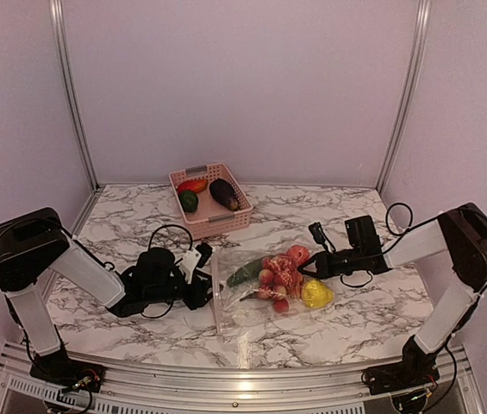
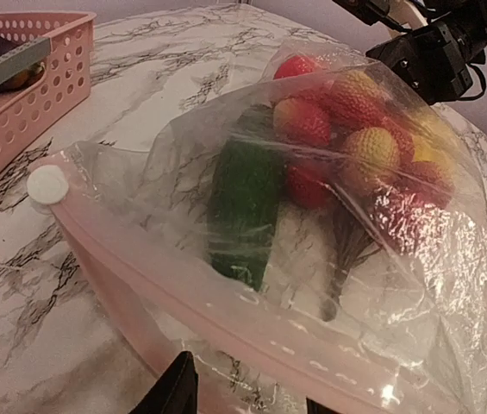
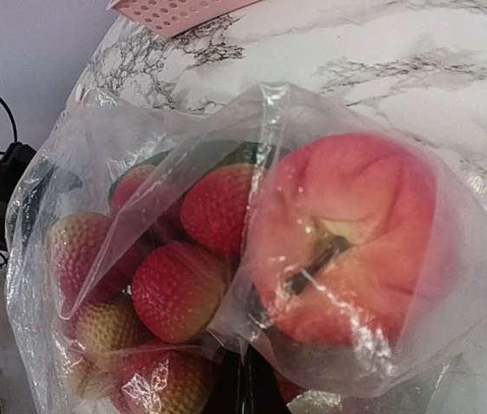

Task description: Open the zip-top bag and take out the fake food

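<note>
The clear zip-top bag [image 1: 234, 315] lies on the marble table between my two grippers. It holds a green fruit [image 1: 245, 274], a cluster of red strawberries [image 1: 276, 278], a pinkish-red round fruit [image 1: 298, 254] and a yellow lumpy fruit [image 1: 316, 294]. My left gripper [image 1: 206, 290] is open at the bag's left edge. In the left wrist view its jaws [image 2: 247, 395] stand partly open, with the pink zip strip [image 2: 226, 315] and its white slider [image 2: 47, 185] just ahead. My right gripper [image 1: 305, 269] is shut on a fold of bag plastic [image 3: 256, 379] beside the round fruit [image 3: 355, 233].
A pink slotted basket [image 1: 221, 222] stands at the back centre, holding a dark purple eggplant [image 1: 224, 193], a dark green oval fruit [image 1: 189, 201] and an orange-red piece [image 1: 192, 185]. Cables lie near both wrists. Walls enclose the table on three sides.
</note>
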